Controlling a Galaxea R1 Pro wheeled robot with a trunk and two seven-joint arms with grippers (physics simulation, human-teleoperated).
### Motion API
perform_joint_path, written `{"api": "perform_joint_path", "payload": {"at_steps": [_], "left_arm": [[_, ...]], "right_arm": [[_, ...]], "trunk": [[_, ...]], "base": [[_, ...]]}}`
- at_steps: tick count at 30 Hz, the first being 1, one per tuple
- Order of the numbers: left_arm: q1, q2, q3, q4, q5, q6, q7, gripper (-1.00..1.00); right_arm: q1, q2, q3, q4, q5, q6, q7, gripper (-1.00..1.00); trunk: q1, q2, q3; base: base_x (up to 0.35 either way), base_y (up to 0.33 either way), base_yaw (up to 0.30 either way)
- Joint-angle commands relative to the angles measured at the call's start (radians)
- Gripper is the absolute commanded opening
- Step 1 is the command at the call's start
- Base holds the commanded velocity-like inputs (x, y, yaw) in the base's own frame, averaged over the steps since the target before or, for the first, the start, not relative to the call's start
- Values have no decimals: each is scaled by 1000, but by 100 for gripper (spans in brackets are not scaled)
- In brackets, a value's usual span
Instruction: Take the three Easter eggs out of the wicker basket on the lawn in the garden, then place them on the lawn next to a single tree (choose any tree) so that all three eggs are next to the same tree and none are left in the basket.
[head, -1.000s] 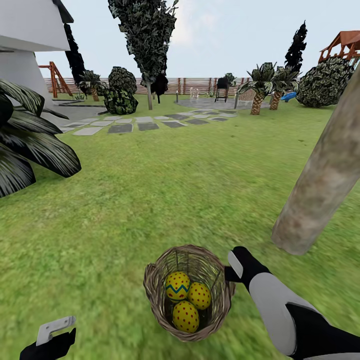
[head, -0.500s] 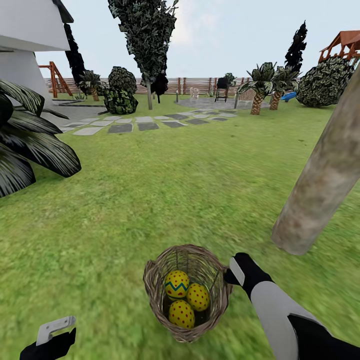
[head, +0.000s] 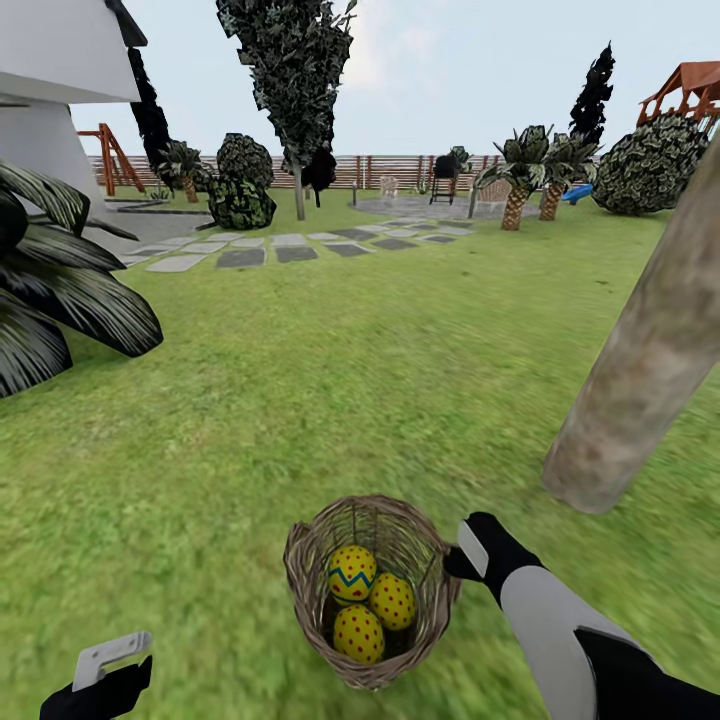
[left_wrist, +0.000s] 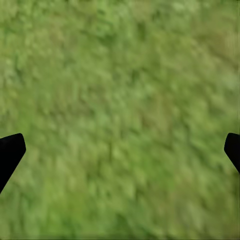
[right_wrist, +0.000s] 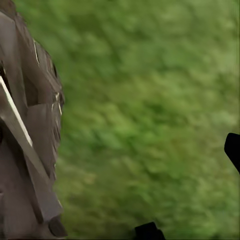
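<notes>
The wicker basket (head: 305, 585) sits on the lawn (head: 300, 400) just in front of me. Three yellow, red-dotted Easter eggs lie in it. One egg (head: 352, 573) has a blue-green zigzag, and the other two (head: 392, 600) (head: 358, 634) lie beside and below it. My right gripper (head: 462, 552) is against the basket's right rim. In the right wrist view the basket's wall (right_wrist: 30, 130) is close up, and one fingertip (right_wrist: 233, 149) stands far out to the side, so the jaws are open. My left gripper (head: 105, 655) hangs open over bare grass (left_wrist: 120, 100). The tree's pale trunk (head: 650, 350) leans at right, close to the basket.
A dark palm's fronds (head: 60, 290) reach in from the left. A grey stepping-stone path (head: 290, 245), bushes, short palms (head: 530, 170), a slat fence (head: 390, 170), the white house (head: 50, 80) and a red playset (head: 690, 90) lie far back.
My right gripper has drawn slightly toward me, and the basket has shifted and turned a little with it. The eggs rolled slightly inside. The left gripper stayed still.
</notes>
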Motion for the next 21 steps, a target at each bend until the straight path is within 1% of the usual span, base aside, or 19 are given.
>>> {"api": "perform_joint_path", "payload": {"at_steps": [1,21], "left_arm": [[0,0,-1,-2,2,5,4,100],[0,-1,-1,-2,1,5,4,100]], "right_arm": [[0,1,-4,-2,0,4,-4,100],[0,1,-4,-2,0,4,-3,100]], "trunk": [[-4,7,3],[-81,147,65]], "base": [[0,0,0],[0,0,0]]}}
